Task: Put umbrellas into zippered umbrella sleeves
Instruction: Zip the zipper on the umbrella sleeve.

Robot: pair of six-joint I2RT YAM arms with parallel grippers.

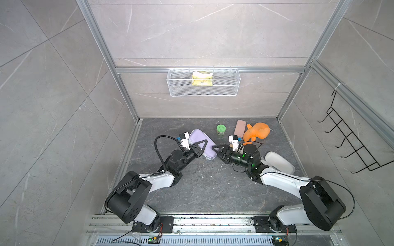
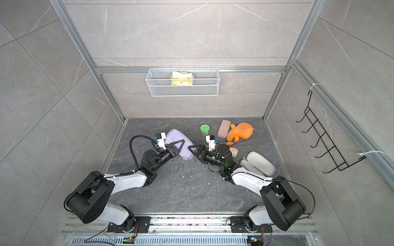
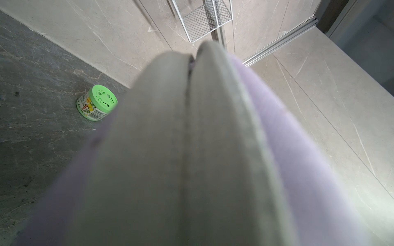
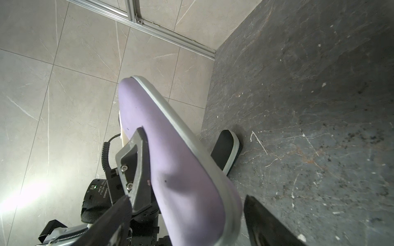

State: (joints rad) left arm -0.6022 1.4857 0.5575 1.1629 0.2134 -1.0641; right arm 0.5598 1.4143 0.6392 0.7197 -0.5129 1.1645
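Grey tiled walls all round, dark slate floor (image 1: 191, 191) below. The left gripper (image 1: 203, 147) was clamped tight on the lilac sleeve (image 1: 199, 136), which was held on edge near the floor's middle. The right gripper (image 1: 215, 151) had its jaws spread wide, one on either side of that sleeve's end. A black sleeve (image 4: 226, 149) lay just beyond it. The cream sleeve (image 1: 279, 161) lay open by the right edge. A green tub (image 1: 221, 129), a pink case (image 1: 240, 128) and a plush (image 1: 255, 133) sat along the back edge.

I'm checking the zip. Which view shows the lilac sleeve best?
The right wrist view: the lilac sleeve is sharp, its grey rim plain. The left wrist view shows a blurred close-up; both top views show it small and partly covered.
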